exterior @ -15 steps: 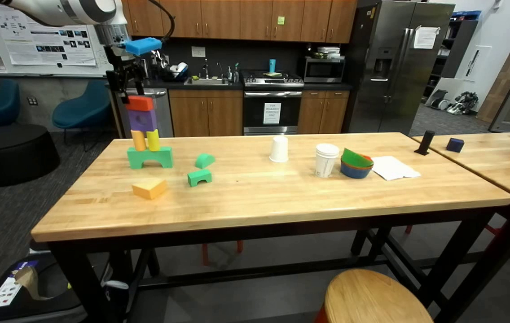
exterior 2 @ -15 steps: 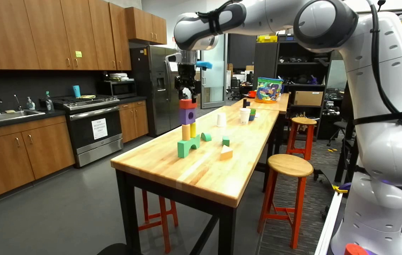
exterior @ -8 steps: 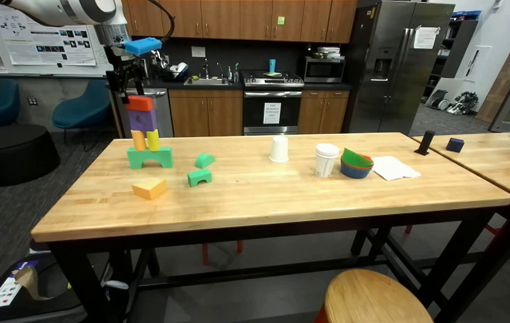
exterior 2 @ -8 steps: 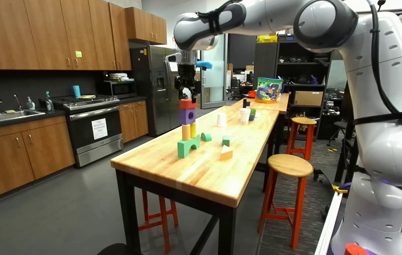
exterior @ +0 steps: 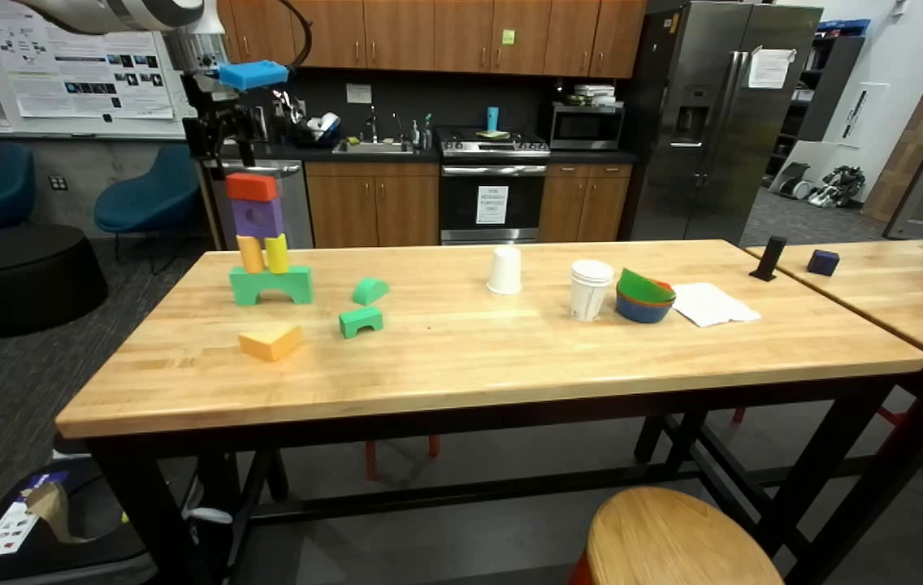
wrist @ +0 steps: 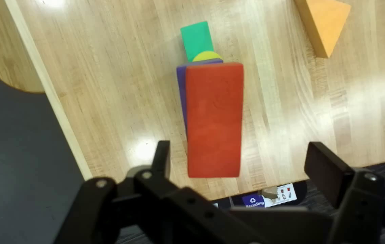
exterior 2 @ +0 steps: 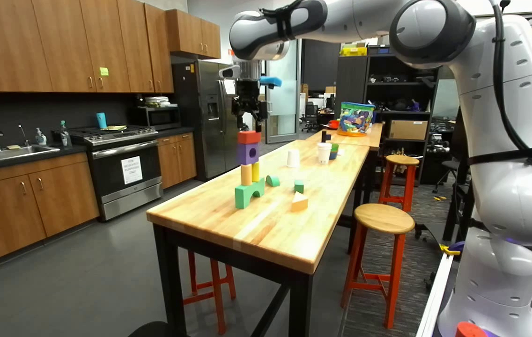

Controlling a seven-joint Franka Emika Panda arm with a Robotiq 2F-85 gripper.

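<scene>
In an exterior view, the black two-fingered gripper hangs just above a smooth red brick-shaped block, maybe wood or foam; I can't tell which. The red block lies flat at the top of a pile. Its long side runs from left to right here, and the gripper is over its left end, not its middle. Under it is a purple boxy block with a round hole. That rests on an orange round post and a yellow round post, side by side. A green arch-shaped block holds them all up on the pale wooden table.

In an exterior view, the big white robot arm reaches out over the table. The red block is right below the gripper. I can't tell from here if the two touch.

In the wrist view, the fingers are spread wide, with nothing pinched. Table top shows on both sides of the red block. It sits closer to the finger on this view's left. Its long way points away from the gripper, across the line from finger to finger, and only its near end comes between the tips. An orange wedge-shaped block lies well apart on the table.
</scene>
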